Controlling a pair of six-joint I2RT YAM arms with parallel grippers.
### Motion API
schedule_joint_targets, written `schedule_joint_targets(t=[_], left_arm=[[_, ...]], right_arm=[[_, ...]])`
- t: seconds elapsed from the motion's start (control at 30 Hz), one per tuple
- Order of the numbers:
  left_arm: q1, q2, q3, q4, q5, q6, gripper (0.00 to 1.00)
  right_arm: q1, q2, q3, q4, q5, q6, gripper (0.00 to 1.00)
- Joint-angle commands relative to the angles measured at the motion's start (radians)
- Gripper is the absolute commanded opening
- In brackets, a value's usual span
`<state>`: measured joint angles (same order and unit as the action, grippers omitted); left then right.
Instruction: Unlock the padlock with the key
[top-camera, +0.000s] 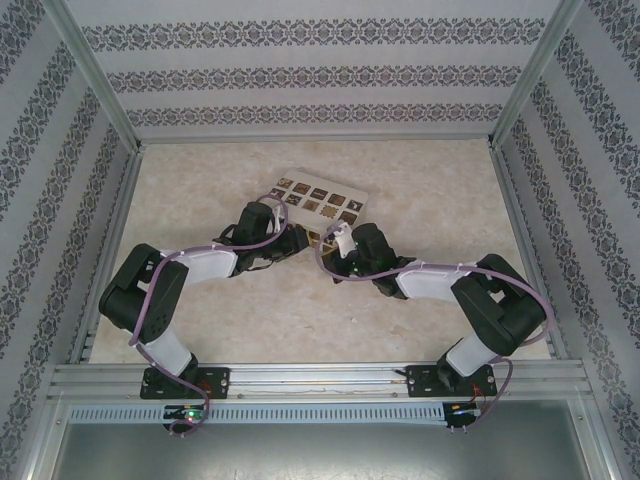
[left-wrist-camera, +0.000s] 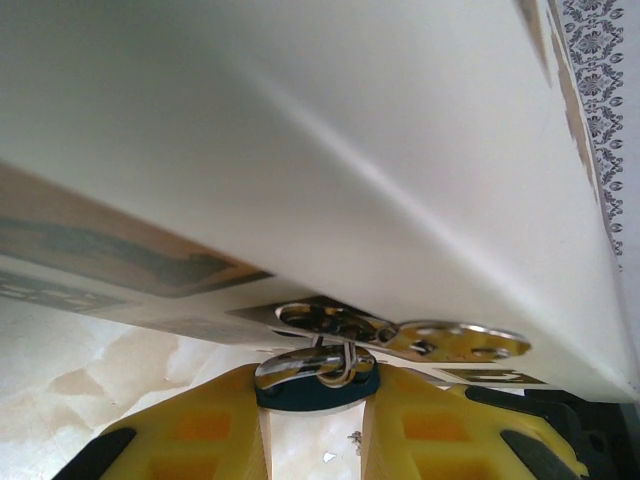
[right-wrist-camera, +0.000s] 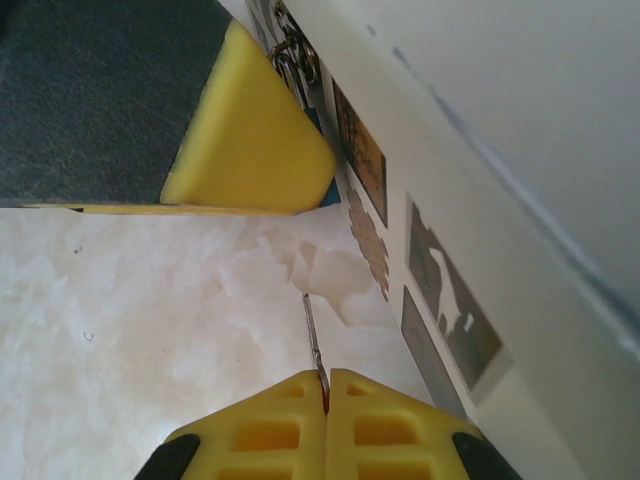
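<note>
Just short of the box (right-wrist-camera: 500, 150), the right arm's jaws were pressed together on the key (right-wrist-camera: 313, 335), not yet in the padlock (left-wrist-camera: 300, 396), which hung, seemingly locked, from the box's latch (left-wrist-camera: 450, 342), its blue body pinched in the left arm's jaws.

Blue padlock (left-wrist-camera: 318, 392), silver shackle (left-wrist-camera: 340, 365), dark key (right-wrist-camera: 313, 335), cream box (top-camera: 318, 205) with brown tiles, beige marbled table (top-camera: 200, 190), floral-striped walls (top-camera: 300, 78).

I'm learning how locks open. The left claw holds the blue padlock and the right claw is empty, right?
Not quite. The right claw isn't empty: it pinches the thin key, as the right wrist view shows. The left claw does hold the blue padlock.
</note>
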<state>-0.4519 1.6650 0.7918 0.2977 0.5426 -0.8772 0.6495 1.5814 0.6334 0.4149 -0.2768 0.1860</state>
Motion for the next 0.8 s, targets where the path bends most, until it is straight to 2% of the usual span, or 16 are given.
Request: schedule_joint_targets(t=[0.0,0.77], left_arm=[[-0.013,-0.040,0.029,-0.008,0.048,-0.025,0.23],[-0.013,-0.036,0.024,-0.005,0.048,-0.028,0.23]], right_arm=[[0.007,0.017,0.041,0.039,0.005,-0.023,0.00],[0.009,0.071,0.084,0.045,0.045,-0.011,0.00]])
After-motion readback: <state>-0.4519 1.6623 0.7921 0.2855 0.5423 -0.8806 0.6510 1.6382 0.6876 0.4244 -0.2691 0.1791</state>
